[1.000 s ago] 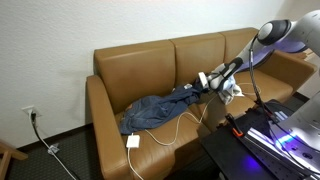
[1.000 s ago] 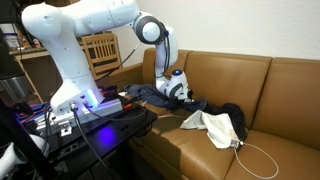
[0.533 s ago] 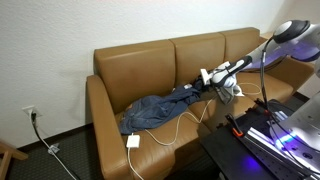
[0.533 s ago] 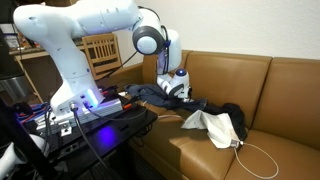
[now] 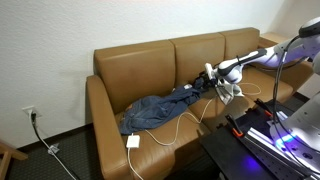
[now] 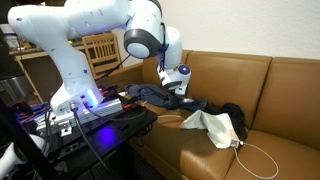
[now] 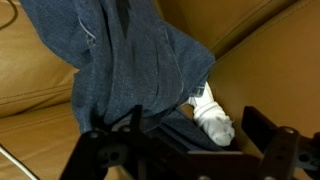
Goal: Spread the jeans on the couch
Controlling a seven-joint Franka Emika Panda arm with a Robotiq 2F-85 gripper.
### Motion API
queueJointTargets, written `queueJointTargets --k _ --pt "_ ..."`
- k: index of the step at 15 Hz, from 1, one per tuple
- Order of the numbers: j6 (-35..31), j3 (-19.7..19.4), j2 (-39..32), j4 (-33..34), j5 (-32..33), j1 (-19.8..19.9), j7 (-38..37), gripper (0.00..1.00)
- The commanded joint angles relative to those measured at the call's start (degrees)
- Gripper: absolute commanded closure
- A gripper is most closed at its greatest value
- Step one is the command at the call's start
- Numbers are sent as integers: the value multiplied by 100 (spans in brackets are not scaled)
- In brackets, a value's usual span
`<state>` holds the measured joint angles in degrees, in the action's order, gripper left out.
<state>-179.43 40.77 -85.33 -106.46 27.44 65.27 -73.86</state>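
Claw [image 7: 188, 150] spread wide, clamping nothing, poised just above the jeans [image 7: 130, 60] near the middle of the couch [image 5: 140, 65] seat. Rumpled denim stretching from there toward the front edge of an end cushion. Bare leather along the backrest. White cloth [image 6: 212, 125] lying close beside the claw, white cable [image 5: 175, 128] trailing to a plug block [image 5: 132, 141] at the front edge. Black stand [image 5: 250, 140] crowding the front. White wall [image 5: 50, 40] behind.
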Motion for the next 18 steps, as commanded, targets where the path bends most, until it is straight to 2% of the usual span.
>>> queueJointTargets --k 1,2,4,8,9,10,12,18 --pt "740 132 154 -26 -1449 -52 885 0" --pt "1144 169 197 -5 -1971 -3 1217 0" --pt "1475 36 596 -183 -2916 -78 1678 0" --pt "1929 -444 1254 -190 -4359 -561 2082 0" --pt "2030 -626 1365 -114 -4634 -798 2102 0" --pt "1916 -460 1130 4 -4902 -648 2523 0" --pt "2000 -679 1327 13 -5161 -921 2521 0" --pt "3304 -1495 861 1115 -6417 -1926 2648 0"
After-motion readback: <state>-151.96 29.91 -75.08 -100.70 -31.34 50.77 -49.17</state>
